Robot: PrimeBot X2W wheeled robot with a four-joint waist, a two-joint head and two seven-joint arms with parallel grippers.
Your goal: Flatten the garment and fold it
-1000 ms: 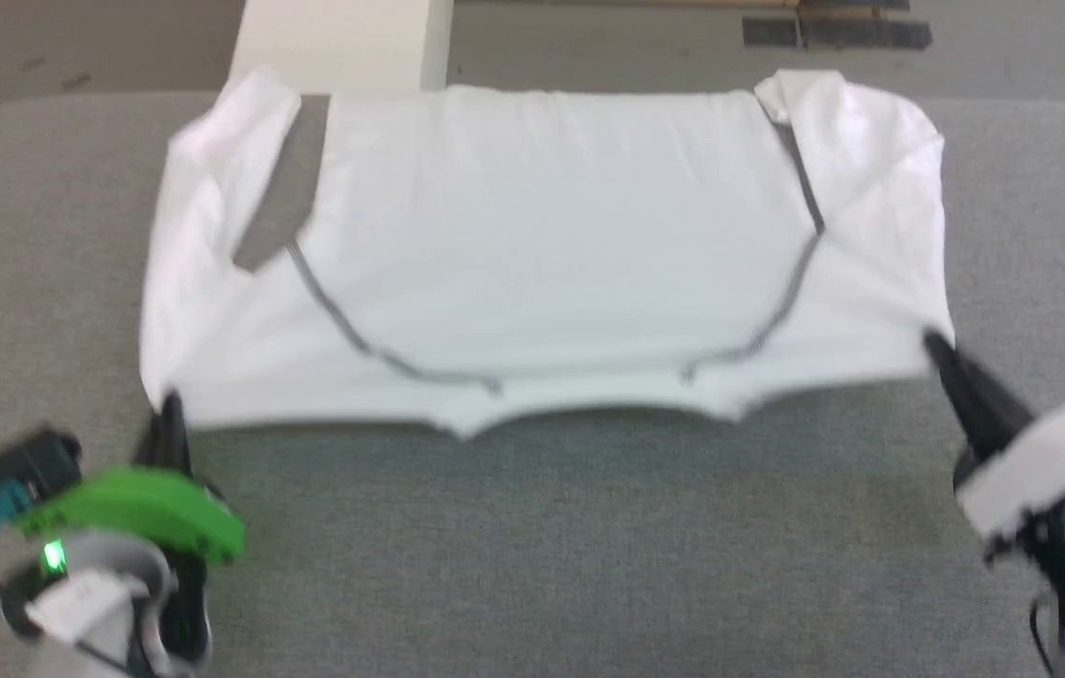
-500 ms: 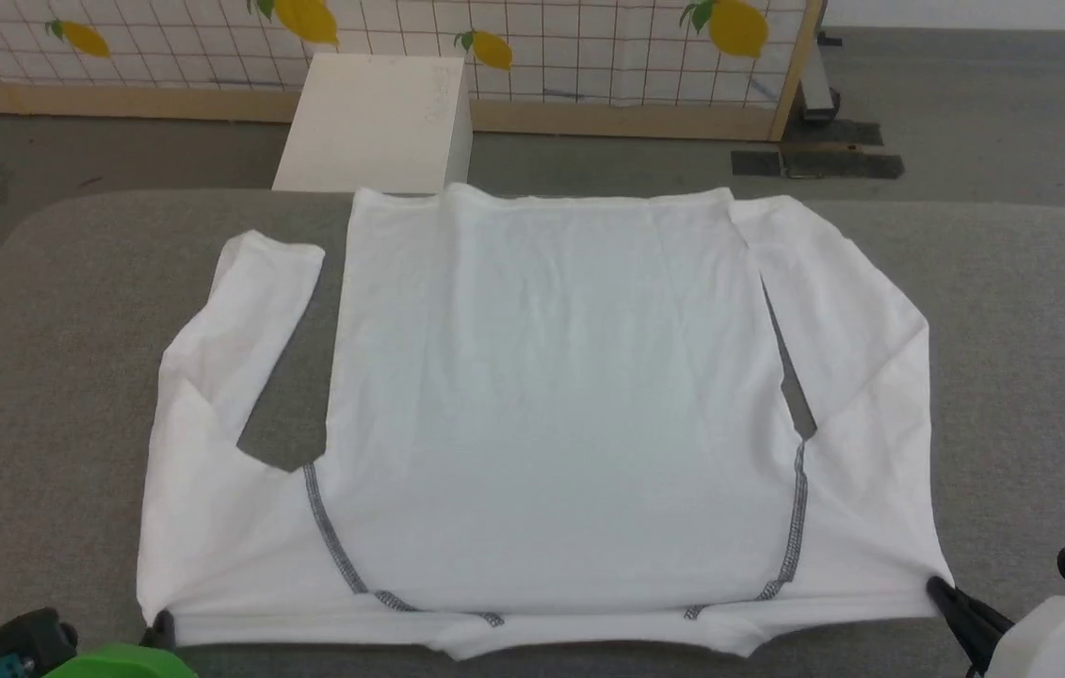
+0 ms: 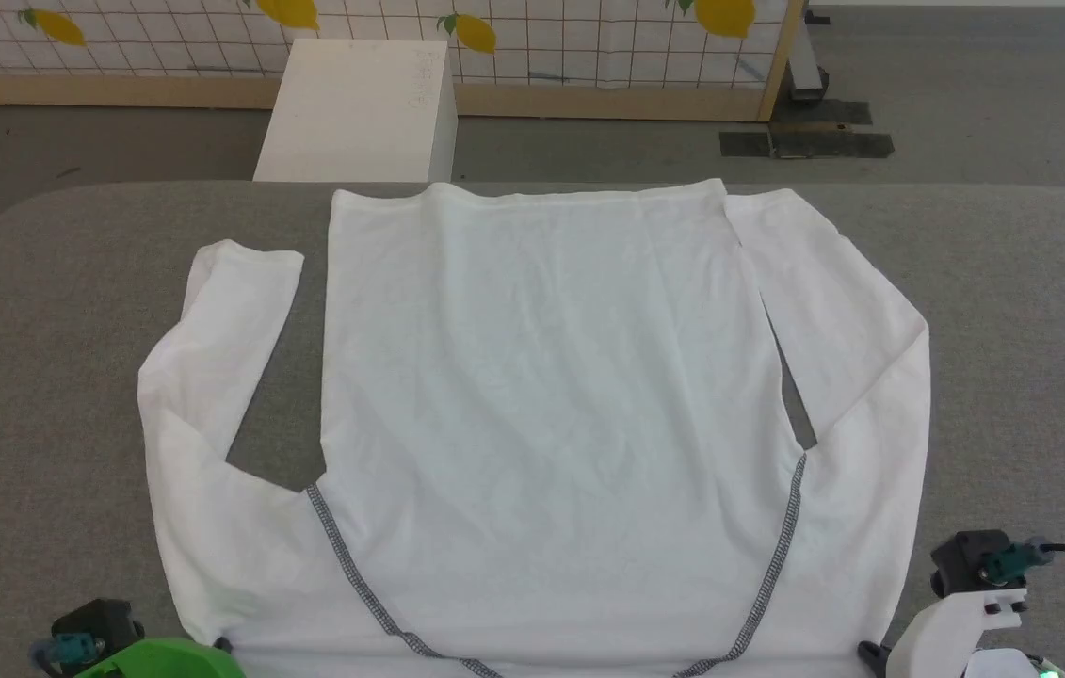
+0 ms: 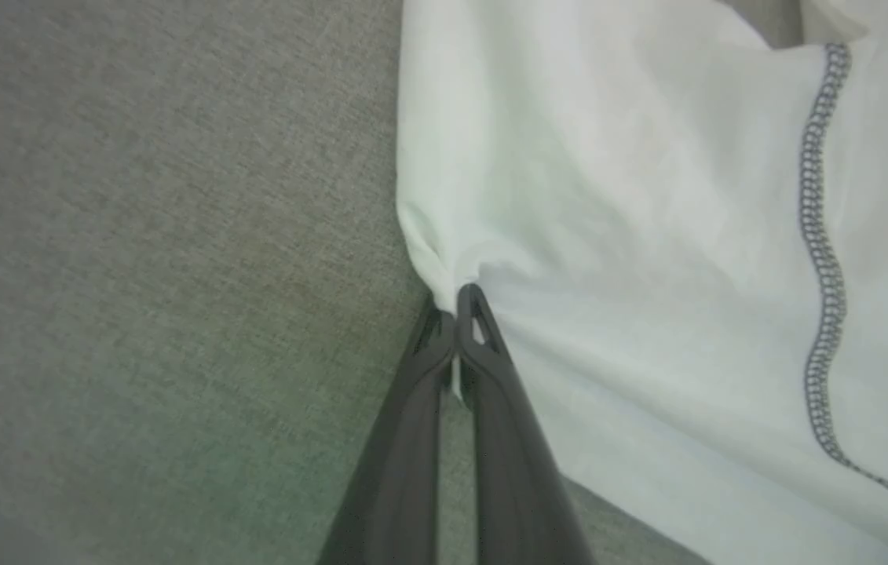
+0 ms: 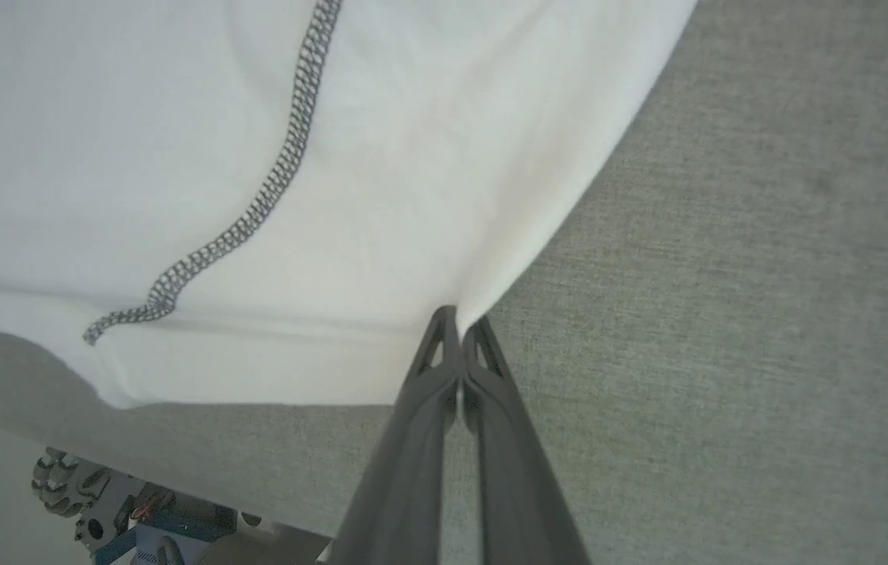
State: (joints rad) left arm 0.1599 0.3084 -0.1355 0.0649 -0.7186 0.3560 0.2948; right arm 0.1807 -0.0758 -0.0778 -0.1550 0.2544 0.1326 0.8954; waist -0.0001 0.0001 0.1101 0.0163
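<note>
- Faint marks on the top of the white box (image 3: 353,104), at the upper left of the head view, are too small to read. Behind it stands a grid-patterned panel (image 3: 588,38) printed with yellow lemons.
- The garment (image 3: 541,395) lies spread flat on the grey table (image 3: 1012,311), filling the middle of the head view. Its long axis runs top to bottom of the frame, with the straight hem at the top and the shoulders at the bottom edge.
- Dark stitching (image 3: 353,574) curves along both shoulder seams, low in the frame.
- Each sleeve lies turned up beside the body. The one at frame left is splayed apart from it; the one at frame right lies just beside it.
- The left gripper (image 4: 458,306) has its fingers pressed together, pinching a puckered bit of the garment's edge at the lower left.
- The right gripper (image 5: 460,318) is likewise clamped on the cloth's edge at the lower right, the fabric drawn to a point at its tips.
</note>
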